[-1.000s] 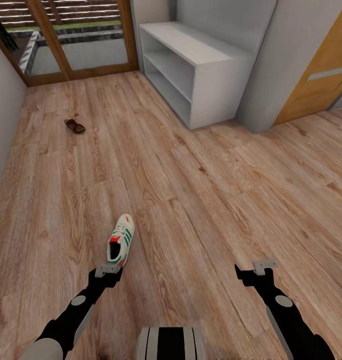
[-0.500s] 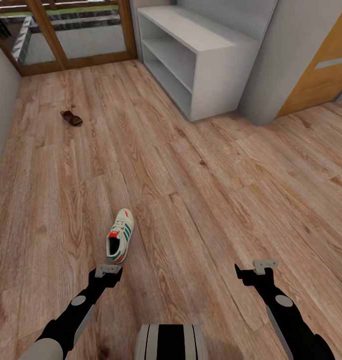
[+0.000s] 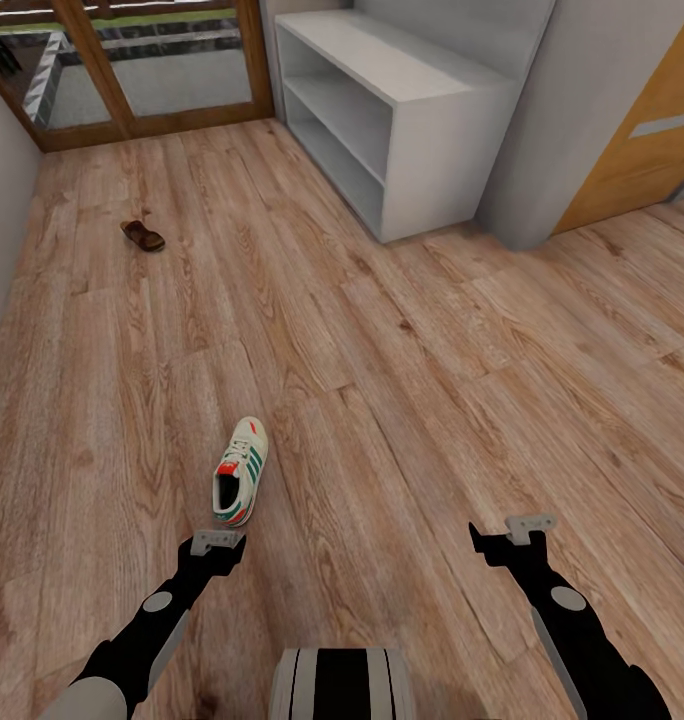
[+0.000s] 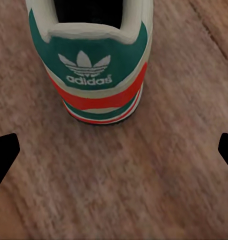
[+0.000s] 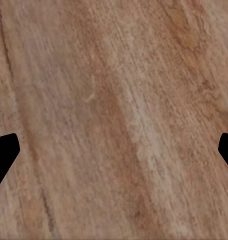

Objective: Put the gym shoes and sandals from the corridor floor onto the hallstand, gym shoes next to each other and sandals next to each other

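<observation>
Across the whole scene ran the wood floor point(image 3: 402, 380), light brown planks in every direction under both arms. Far ahead of the right claw point(image 3: 527, 528), against the grey wall, stood the shoe rack point(image 3: 422, 120) — pale grey-white, its open tiers bare. Beyond the rack, well ahead of both claws, a wood-framed glass door point(image 3: 152, 70) closed off the corridor, and an orange-brown door point(image 3: 652, 140) stood far ahead of the right claw, off to its outer side.

Just ahead of the left claw point(image 3: 216, 541) lay one sneaker point(image 3: 240, 471), white with green stripes and red-orange patches, heel toward the claw and toe pointing away. From the left wrist camera the sneaker point(image 4: 94, 60) showed its green heel tab with a white logo, resting on the planks close beyond the two dark fingertips point(image 4: 5, 152), which stood wide apart with nothing between them.

The right claw hovered over bare planks point(image 5: 114, 120), well apart from the sneaker; its fingertips point(image 5: 4, 152) were likewise spread wide and held nothing.

Far ahead of the left claw, near the side wall, lay one small brown sandal point(image 3: 143, 236) on the floor.
</observation>
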Available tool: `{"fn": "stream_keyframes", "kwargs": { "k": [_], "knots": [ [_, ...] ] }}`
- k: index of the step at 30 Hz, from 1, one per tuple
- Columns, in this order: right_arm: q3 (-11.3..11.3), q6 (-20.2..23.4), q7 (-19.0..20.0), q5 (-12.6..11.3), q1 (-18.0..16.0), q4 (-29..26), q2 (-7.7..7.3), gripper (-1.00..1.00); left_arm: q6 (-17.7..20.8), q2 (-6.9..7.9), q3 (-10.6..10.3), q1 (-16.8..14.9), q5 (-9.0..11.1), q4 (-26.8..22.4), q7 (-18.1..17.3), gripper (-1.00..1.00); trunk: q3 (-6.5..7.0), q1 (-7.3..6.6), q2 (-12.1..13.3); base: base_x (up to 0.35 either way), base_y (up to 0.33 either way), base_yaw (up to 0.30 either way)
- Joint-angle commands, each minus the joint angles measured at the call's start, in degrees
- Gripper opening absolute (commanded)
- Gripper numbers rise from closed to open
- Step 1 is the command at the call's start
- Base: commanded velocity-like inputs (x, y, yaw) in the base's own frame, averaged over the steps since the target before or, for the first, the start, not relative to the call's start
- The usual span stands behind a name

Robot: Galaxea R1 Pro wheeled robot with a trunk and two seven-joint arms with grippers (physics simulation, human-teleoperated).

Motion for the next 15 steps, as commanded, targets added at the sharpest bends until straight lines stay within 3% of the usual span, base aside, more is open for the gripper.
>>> {"fn": "stream_keyframes", "kwargs": {
  "k": [1,15],
  "knots": [
    [-0.12,0.31,0.36,0.3,-0.01,-0.11,0.02,1.0,-0.16,0.0,0.09,-0.02,-0.07,0.04,-0.24,1.0,-0.03,-0.01,-0.01,0.0,0.0,0.0],
    [-0.11,0.29,0.36,0.3,-0.01,-0.18,0.02,1.0,-0.13,0.0,0.09,-0.02,0.0,0.07,-0.24,1.0,-0.03,-0.01,-0.01,0.066,0.0,0.0]
  ]
}}
